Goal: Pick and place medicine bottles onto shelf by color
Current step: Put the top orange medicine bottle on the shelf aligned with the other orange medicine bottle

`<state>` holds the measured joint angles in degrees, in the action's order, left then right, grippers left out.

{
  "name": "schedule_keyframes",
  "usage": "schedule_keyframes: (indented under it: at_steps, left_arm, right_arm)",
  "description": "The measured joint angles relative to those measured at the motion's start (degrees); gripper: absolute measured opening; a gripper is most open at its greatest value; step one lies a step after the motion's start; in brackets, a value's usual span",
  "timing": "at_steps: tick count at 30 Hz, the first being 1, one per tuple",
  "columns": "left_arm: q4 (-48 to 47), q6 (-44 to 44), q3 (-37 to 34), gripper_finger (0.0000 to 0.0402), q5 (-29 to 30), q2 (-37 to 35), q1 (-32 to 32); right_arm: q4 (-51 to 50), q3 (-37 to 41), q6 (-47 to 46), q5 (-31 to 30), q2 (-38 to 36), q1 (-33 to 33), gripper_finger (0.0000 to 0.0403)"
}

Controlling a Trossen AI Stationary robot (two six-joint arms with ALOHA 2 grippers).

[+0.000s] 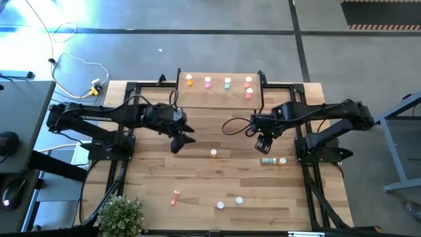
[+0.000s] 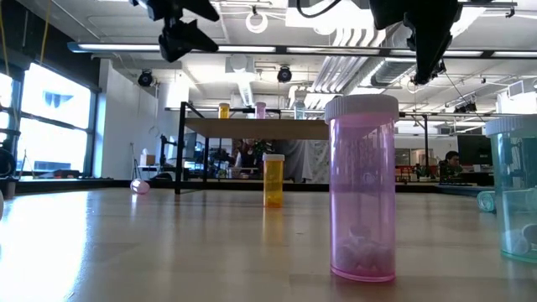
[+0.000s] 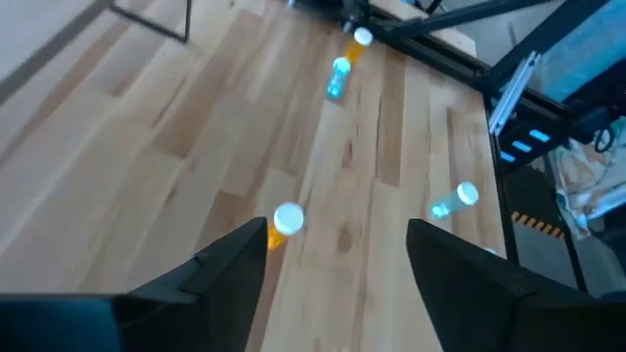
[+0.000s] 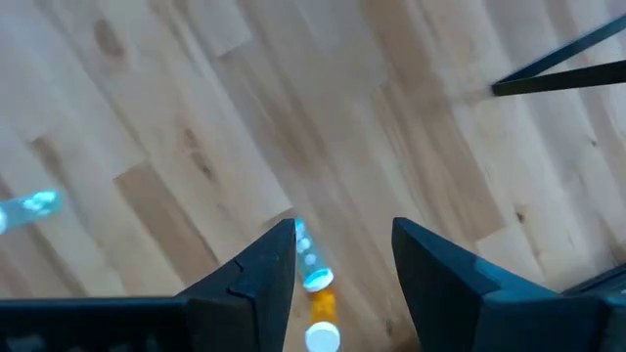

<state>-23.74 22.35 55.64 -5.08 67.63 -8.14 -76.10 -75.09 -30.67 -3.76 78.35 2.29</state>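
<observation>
The light-wood shelf [image 1: 220, 95] stands at the table's far edge. On it stand an orange [image 1: 189, 80], a pink [image 1: 208, 82], a teal [image 1: 227, 83] and two red bottles [image 1: 248, 87]. More bottles are on the table: an orange one [image 1: 214, 153] upright mid-table, and a teal one [image 1: 268, 160] lying beside an orange one [image 1: 282, 160]. My left gripper [image 1: 179, 143] hangs open above the table, left of the mid-table orange bottle [image 3: 284, 223]. My right gripper [image 1: 263, 145] hangs open over the teal [image 4: 308, 259] and orange [image 4: 321, 323] pair. In the low view both grippers are high above the tabletop, left [image 2: 180, 33] and right [image 2: 424, 50].
Near the table's front edge a reddish bottle [image 1: 175, 197] lies on its side, and two white-capped bottles [image 1: 220, 205] [image 1: 239, 200] stand, one pink [image 2: 362, 184] and one teal, both close in the low view. A potted plant [image 1: 122, 214] is at the front left corner. Black frame rails [image 1: 125, 141] run along both sides.
</observation>
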Motion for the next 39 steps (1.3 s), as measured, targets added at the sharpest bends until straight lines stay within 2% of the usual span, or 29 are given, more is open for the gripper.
schedule_keyframes:
  at_steps: [4,11,17,27,39]
  left_arm:
    - [3.0,0.0,0.0,0.0263,1.7,3.1,2.1]
    - [9.2,-4.6,0.0,0.0260,10.5,10.5,6.3]
    - [15.3,-5.2,0.0,0.0259,10.9,16.9,7.1]
    - [18.2,-8.0,0.0,0.0257,10.7,23.9,7.1]
    - [21.0,-12.7,0.0,0.0257,10.3,30.5,7.0]
  right_arm:
    - [0.3,0.0,-0.3,-0.9,0.0,-1.0,0.0161]
    - [0.8,0.0,-0.6,-8.2,0.0,-3.6,0.0161]
    - [3.3,0.0,-0.8,-7.8,0.0,-6.2,0.0161]
    - [7.8,0.0,-1.3,-6.5,0.0,-8.1,0.0161]
    - [8.3,0.0,-4.0,-6.9,0.0,-8.7,0.0161]
